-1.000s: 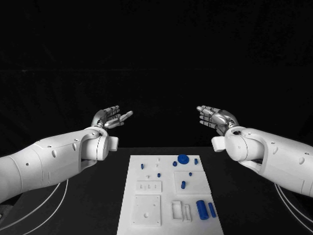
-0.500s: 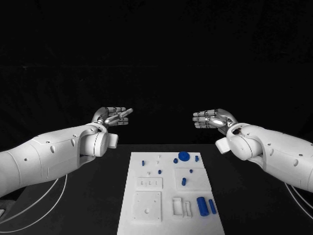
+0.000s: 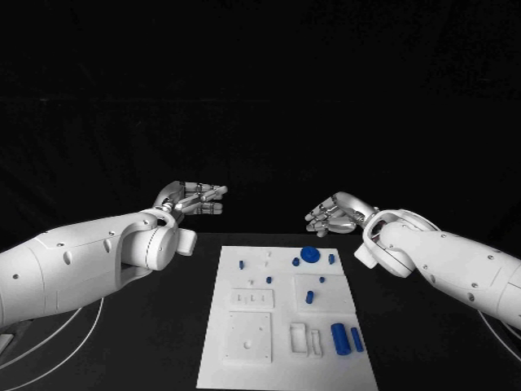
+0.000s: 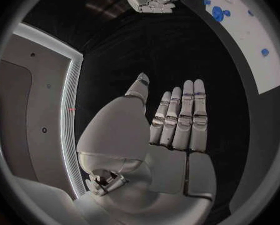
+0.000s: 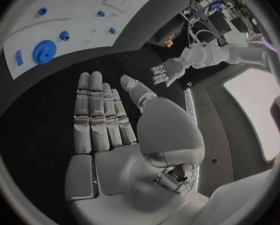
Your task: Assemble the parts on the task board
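Hovering above the far end of the black worktop (image 3: 155, 326), the left robot hand (image 3: 193, 198) holds nothing; the left wrist view shows its fingers (image 4: 180, 122) straight, side by side, with the thumb a little apart, palm bare. The right robot hand (image 3: 334, 215) is likewise bare, its fingers (image 5: 96, 117) extended together and the thumb set off to one side, touching nothing. Both white arms reach in from the sides and slant toward the middle, the two hands facing each other and well apart, the right one lower and nearer the board's far edge. The task board (image 3: 282, 358) lies flat in the middle of the worktop, its long axis running away from the robot. On it, a blue gear-like disc (image 3: 310, 254) sits near the far end, with small blue pegs (image 3: 308, 297) scattered around the far half. Two blue cylinders (image 3: 340, 338) lie side by side at the near right part of the board, their long axes along the board's length. White raised blocks (image 3: 247, 342) occupy the near left part.
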`<state>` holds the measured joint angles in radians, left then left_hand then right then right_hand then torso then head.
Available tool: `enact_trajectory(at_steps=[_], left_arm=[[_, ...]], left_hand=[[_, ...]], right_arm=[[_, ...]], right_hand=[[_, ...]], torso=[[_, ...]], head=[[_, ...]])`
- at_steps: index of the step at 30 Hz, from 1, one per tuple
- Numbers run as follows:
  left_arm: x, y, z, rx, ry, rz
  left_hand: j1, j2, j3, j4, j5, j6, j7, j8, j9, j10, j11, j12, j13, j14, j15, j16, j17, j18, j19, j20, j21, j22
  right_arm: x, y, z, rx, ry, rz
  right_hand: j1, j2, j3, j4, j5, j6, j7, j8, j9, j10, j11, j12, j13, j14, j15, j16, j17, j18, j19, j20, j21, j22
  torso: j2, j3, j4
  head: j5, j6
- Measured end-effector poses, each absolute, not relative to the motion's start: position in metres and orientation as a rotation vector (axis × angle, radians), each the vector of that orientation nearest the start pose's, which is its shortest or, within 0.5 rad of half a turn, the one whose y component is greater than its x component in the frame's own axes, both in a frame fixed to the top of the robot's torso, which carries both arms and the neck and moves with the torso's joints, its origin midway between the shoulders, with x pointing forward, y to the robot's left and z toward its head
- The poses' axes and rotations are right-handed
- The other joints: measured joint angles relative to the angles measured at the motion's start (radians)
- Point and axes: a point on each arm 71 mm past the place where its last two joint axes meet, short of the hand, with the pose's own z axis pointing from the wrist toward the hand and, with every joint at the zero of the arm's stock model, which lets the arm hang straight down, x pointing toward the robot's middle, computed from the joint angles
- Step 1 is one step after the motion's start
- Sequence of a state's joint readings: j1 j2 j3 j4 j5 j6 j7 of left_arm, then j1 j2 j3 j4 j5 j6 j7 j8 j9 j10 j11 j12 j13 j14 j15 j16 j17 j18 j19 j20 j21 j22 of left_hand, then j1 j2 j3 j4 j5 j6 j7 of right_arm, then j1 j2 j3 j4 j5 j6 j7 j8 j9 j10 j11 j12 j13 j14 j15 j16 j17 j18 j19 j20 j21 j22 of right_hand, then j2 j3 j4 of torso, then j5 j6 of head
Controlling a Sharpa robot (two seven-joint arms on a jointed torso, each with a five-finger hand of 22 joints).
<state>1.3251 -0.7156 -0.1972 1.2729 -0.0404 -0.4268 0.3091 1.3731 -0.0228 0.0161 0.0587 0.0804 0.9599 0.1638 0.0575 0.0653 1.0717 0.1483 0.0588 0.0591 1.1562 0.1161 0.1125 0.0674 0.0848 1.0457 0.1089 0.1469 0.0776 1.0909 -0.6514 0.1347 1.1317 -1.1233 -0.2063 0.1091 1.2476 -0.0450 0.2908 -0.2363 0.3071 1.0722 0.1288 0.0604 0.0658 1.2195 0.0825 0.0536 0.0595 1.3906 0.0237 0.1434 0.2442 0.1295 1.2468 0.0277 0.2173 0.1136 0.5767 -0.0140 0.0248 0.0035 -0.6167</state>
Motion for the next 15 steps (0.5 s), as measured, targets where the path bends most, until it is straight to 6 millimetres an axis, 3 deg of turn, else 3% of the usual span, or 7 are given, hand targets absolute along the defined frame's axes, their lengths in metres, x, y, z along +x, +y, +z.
enact_trajectory(at_steps=[2,4,5,7,9,13,15], left_arm=[[0.536,0.227,-0.186,-1.054,1.455,-1.23],[0.532,0.224,-0.185,-1.048,1.468,-1.246],[0.53,0.222,-0.185,-1.045,1.474,-1.254],[0.526,0.218,-0.185,-1.038,1.487,-1.273],[0.523,0.215,-0.184,-1.032,1.499,-1.291],[0.517,0.208,-0.184,-1.023,1.519,-1.319],[0.514,0.207,-0.184,-1.021,1.525,-1.329]], left_hand=[[0.0,0.0,0.0,0.0,0.0,-0.001,0.001,0.0,0.0,0.0,0.0,0.0,0.0,0.005,-0.002,0.003,0.0,0.0,0.004,-0.004,0.004,0.0],[0.0,0.0,0.001,-0.001,0.0,-0.001,0.001,0.0,0.0,0.0,0.0,0.0,0.0,0.007,0.0,0.007,0.0,0.0,0.004,-0.004,0.004,0.0],[0.0,0.0,0.003,-0.003,0.0,-0.001,0.001,0.0,0.0,0.0,0.0,0.0,0.0,0.007,0.0,0.009,0.0,0.0,0.004,-0.004,0.004,0.0],[0.0,0.0,0.003,-0.003,0.0,-0.001,0.001,0.0,0.0,-0.003,-0.003,0.0,0.0,0.007,0.0,0.011,0.0,0.0,0.004,-0.004,0.008,0.0],[0.0,0.0,0.003,-0.011,0.0,-0.001,0.001,0.0,0.0,-0.004,-0.004,0.0,0.0,0.007,0.0,0.017,0.0,0.0,0.004,-0.004,0.008,0.0],[0.0,0.0,0.002,-0.011,0.0,-0.001,0.001,0.0,0.0,-0.007,0.0,0.0,0.0,0.007,0.0,0.018,0.0,0.0,0.004,-0.004,0.012,0.0],[0.0,0.0,0.002,-0.011,0.0,-0.001,0.001,0.0,0.0,-0.007,0.0,0.0,0.0,0.007,0.0,0.018,0.0,0.0,0.004,-0.004,0.012,0.0]], right_arm=[[0.545,-0.212,-0.214,0.151,1.714,0.822],[0.543,-0.208,-0.216,0.094,1.72,0.778],[0.542,-0.206,-0.217,0.067,1.723,0.755],[0.54,-0.203,-0.221,0.012,1.726,0.703],[0.538,-0.2,-0.225,-0.033,1.727,0.656],[0.536,-0.197,-0.23,-0.095,1.714,0.581],[0.535,-0.195,-0.231,-0.115,1.703,0.555]], right_hand=[[0.005,-0.005,-0.011,-0.007,0.0,0.013,-0.003,0.0,0.0,0.016,-0.01,0.0,0.001,0.033,-0.015,0.032,0.076,-0.007,0.042,-0.024,0.035,0.022],[0.015,-0.015,-0.007,-0.024,-0.043,0.016,-0.006,0.0,0.0,0.001,-0.012,0.004,0.001,0.065,-0.041,0.137,0.287,-0.015,0.127,-0.064,0.133,0.092],[0.005,-0.027,0.018,-0.025,-0.065,0.016,-0.006,0.0,0.002,-0.036,-0.003,0.004,0.001,0.069,-0.045,0.192,0.38,-0.015,0.143,-0.068,0.18,0.128],[0.006,-0.063,0.071,-0.003,-0.083,0.016,-0.006,0.0,0.003,-0.058,0.001,0.004,0.001,0.069,-0.041,0.285,0.521,0.002,0.139,-0.061,0.26,0.2],[0.004,-0.084,0.106,0.015,-0.099,0.016,-0.006,0.0,0.003,-0.062,0.003,0.004,0.001,0.069,-0.041,0.354,0.593,0.026,0.132,-0.054,0.321,0.258],[-0.001,-0.11,0.174,0.038,-0.121,0.021,-0.011,0.0,0.004,-0.055,-0.003,0.004,0.001,0.069,-0.041,0.449,0.651,0.033,0.129,-0.057,0.397,0.346],[0.0,-0.11,0.19,0.045,-0.121,0.023,-0.013,0.0,0.004,-0.048,-0.002,0.004,0.001,0.069,-0.041,0.47,0.655,0.033,0.126,-0.059,0.411,0.368]], torso=[[0.009,-0.0006,0.004],[0.018,-0.0016,0.0087],[0.022,-0.0021,0.0112],[0.031,-0.0034,0.0155],[0.041,-0.0049,0.0198],[0.059,-0.0074,0.0289],[0.067,-0.0088,0.034]], head=[[-0.002,0.0],[-0.006,0.003],[-0.008,0.007],[-0.011,0.012],[-0.013,0.017],[-0.017,0.021],[-0.019,0.021]])
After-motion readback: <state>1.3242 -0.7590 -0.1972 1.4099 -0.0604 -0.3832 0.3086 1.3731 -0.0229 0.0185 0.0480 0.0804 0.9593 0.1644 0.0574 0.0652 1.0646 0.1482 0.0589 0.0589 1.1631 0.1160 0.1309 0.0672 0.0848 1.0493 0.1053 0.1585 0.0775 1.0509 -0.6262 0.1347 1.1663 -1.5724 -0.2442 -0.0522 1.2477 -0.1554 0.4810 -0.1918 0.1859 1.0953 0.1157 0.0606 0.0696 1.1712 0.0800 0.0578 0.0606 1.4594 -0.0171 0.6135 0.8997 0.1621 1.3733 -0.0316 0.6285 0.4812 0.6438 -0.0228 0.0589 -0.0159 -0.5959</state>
